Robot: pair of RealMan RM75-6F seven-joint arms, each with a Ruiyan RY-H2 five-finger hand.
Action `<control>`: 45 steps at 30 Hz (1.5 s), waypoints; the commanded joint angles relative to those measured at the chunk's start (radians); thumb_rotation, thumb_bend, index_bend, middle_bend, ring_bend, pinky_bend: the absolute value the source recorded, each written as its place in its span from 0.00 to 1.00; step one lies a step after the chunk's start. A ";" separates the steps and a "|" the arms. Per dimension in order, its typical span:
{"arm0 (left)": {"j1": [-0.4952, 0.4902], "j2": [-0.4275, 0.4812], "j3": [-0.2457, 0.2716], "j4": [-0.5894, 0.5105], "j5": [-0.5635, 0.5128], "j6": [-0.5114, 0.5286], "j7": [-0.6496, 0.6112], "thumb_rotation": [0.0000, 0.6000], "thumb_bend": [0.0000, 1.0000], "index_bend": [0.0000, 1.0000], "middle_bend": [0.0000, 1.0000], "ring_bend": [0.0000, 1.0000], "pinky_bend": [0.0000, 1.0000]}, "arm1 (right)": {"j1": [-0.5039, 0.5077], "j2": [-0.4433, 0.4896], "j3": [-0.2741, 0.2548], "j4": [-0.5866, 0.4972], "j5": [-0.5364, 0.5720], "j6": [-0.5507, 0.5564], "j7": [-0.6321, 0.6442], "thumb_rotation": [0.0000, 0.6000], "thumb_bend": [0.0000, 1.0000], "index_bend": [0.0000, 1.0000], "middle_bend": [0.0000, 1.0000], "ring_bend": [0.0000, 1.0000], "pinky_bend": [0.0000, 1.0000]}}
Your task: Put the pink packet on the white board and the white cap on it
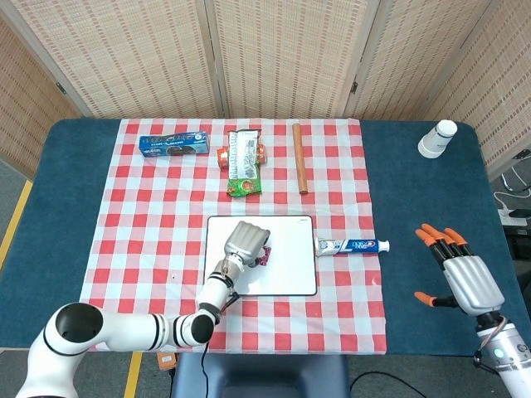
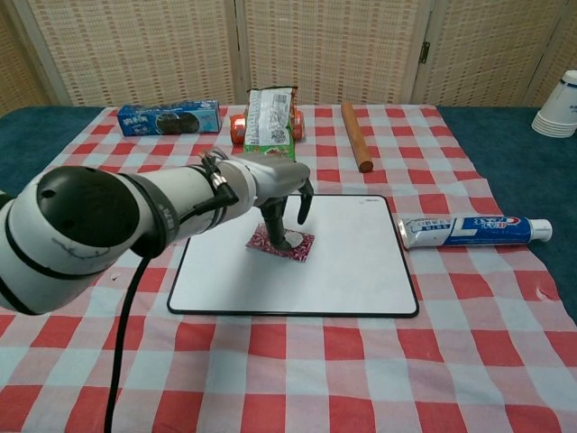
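Note:
The pink packet (image 2: 303,249) lies on the white board (image 2: 361,262), left of its middle. In the head view only a corner of the packet (image 1: 265,256) shows beside my left hand (image 1: 246,240) on the board (image 1: 286,269). My left hand (image 2: 278,183) reaches down onto the packet with curled fingers. A small white cap (image 2: 289,240) sits on the packet at the fingertips, which are letting it go. My right hand (image 1: 465,279) hovers over the blue table at the far right, fingers spread and holding nothing; the chest view does not show it.
A toothpaste tube (image 1: 353,245) lies just right of the board. Behind the board are a wooden stick (image 1: 299,157), a green and white snack pack (image 1: 244,162) and a blue biscuit pack (image 1: 174,145). Stacked paper cups (image 1: 437,138) stand at the back right.

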 commanded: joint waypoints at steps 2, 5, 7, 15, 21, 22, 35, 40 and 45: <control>0.004 0.020 0.005 -0.012 0.006 -0.001 -0.010 1.00 0.20 0.32 1.00 1.00 1.00 | 0.001 -0.001 0.001 0.000 0.001 -0.001 0.001 0.91 0.00 0.00 0.00 0.00 0.08; 0.012 0.042 0.008 -0.033 0.014 0.009 -0.020 1.00 0.20 0.32 1.00 1.00 1.00 | -0.001 -0.001 0.001 0.000 0.000 0.002 -0.001 0.91 0.00 0.00 0.00 0.00 0.08; 0.019 0.063 0.012 -0.058 0.028 0.024 -0.024 1.00 0.19 0.33 0.99 1.00 1.00 | -0.001 -0.001 0.000 0.000 -0.001 0.003 -0.002 0.91 0.00 0.00 0.00 0.00 0.08; 0.147 0.241 0.038 -0.308 0.192 0.246 -0.116 1.00 0.24 0.41 0.97 1.00 1.00 | -0.006 -0.001 -0.005 -0.007 -0.016 0.013 -0.010 0.91 0.00 0.00 0.00 0.00 0.08; 0.449 0.356 0.165 -0.379 0.656 0.559 -0.561 1.00 0.28 0.48 0.82 0.94 1.00 | -0.004 -0.010 -0.009 -0.013 -0.030 0.014 -0.027 0.91 0.00 0.00 0.00 0.00 0.08; 0.477 0.361 0.177 -0.366 0.688 0.586 -0.606 1.00 0.28 0.48 0.79 0.91 1.00 | -0.004 -0.011 -0.009 -0.014 -0.030 0.014 -0.028 0.91 0.00 0.00 0.00 0.00 0.08; 0.799 0.463 0.367 -0.249 0.863 0.645 -0.942 0.91 0.25 0.00 0.01 0.01 0.12 | 0.001 -0.042 -0.020 -0.029 -0.039 -0.002 -0.097 0.91 0.00 0.00 0.00 0.00 0.08; 0.857 0.481 0.397 -0.209 0.926 0.653 -0.932 0.90 0.29 0.00 0.00 0.00 0.02 | -0.003 -0.051 -0.009 -0.030 -0.009 0.002 -0.119 0.91 0.00 0.00 0.00 0.00 0.08; 0.883 0.477 0.373 -0.156 0.945 0.629 -0.988 0.89 0.28 0.00 0.00 0.00 0.01 | -0.009 -0.056 0.006 -0.029 0.025 0.011 -0.137 0.91 0.00 0.00 0.00 0.00 0.08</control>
